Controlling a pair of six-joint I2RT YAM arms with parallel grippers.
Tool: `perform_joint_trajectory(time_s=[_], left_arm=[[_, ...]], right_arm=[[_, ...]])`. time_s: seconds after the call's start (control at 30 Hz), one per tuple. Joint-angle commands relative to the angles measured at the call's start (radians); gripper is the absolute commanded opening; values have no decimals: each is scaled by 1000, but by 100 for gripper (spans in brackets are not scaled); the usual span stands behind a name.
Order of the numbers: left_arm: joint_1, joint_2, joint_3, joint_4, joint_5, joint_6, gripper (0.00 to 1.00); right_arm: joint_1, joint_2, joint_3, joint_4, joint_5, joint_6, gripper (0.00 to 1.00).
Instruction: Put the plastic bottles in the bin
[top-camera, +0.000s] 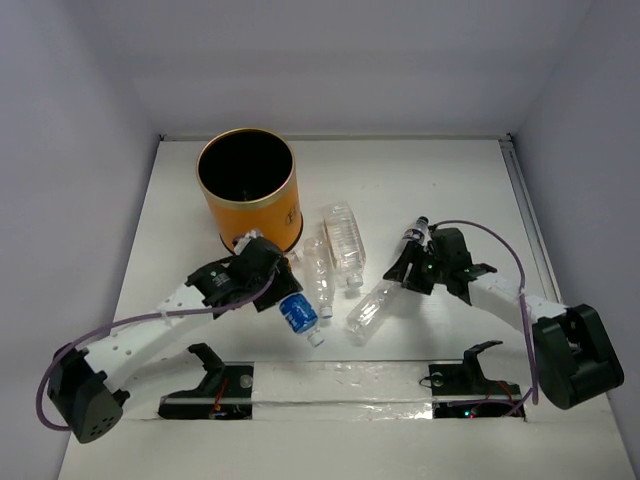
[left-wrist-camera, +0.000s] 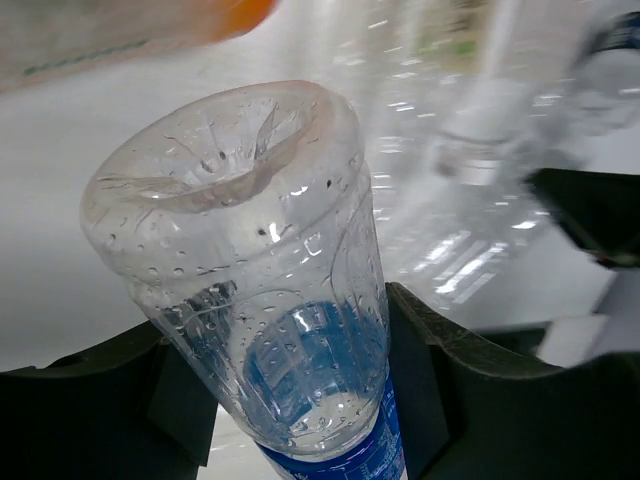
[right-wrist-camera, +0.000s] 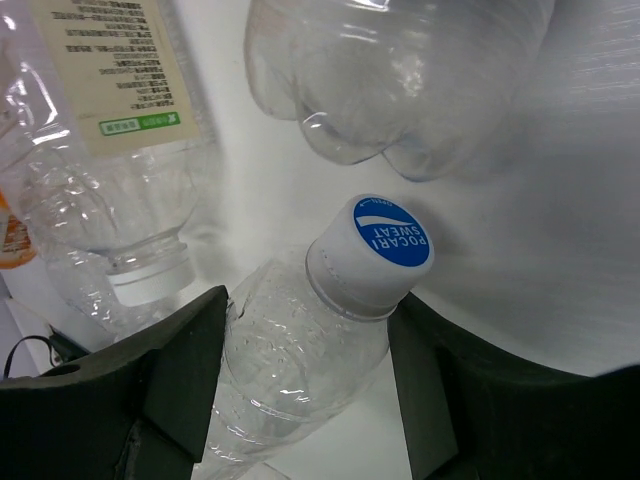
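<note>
Near the bin (top-camera: 255, 215), the left end effector (left-wrist-camera: 300, 380) grips the blue-labelled bottle (left-wrist-camera: 250, 230) firmly; next, I judge, lift it over the rim. The right end effector (right-wrist-camera: 310, 320) grips the blue-capped bottle.

Lab test cell: bare white walls (top-camera: 350, 60) box in the table (top-camera: 450, 180).

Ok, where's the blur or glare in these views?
Left wrist: the blue-labelled bottle is sharp, droplets and all, the bottles behind it blurred. Right wrist: the blue-capped bottle is crisp, its cap lettering readable. Top external: even light, glare on the clear strip at the near edge.
</note>
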Motion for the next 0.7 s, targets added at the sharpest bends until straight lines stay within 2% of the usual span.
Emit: perform_joint_trajectory(time_s=[0.0, 0.13, 0.17, 0.23, 0.27, 0.33, 0.37, 0.4, 0.5, 0.57, 0.67], left_arm=[[-6, -45, 166, -52, -36, 51, 42], [-6, 5, 383, -118, -146, 150, 42], [-6, 22, 489, -129, -176, 173, 42], [-6, 94, 603, -143, -231, 222, 42], [12, 122, 723, -146, -264, 286, 42], [86, 221, 845, -141, -274, 359, 42], [115, 252, 955, -135, -276, 433, 41], [182, 310, 1003, -124, -277, 468, 41], [281, 392, 1181, -63, -254, 581, 41], [347, 465, 1288, -46, -303, 621, 41], [365, 525, 1329, 6, -431, 704, 41]], right_arm=[[7, -78, -6, -14, 24, -3, 59], [7, -159, 7, -102, 27, -15, 56], [7, -197, 11, -117, 29, -16, 56], [7, -236, 36, -172, 30, -24, 56], [7, -256, 48, -189, 30, -26, 56], [7, -309, 97, -241, 33, -38, 56], [7, -323, 117, -260, 35, -42, 56], [7, -345, 138, -290, 41, -47, 56], [7, -362, 236, -335, 53, -70, 56], [7, -371, 313, -364, 63, -85, 56], [7, -359, 391, -378, 81, -108, 56]])
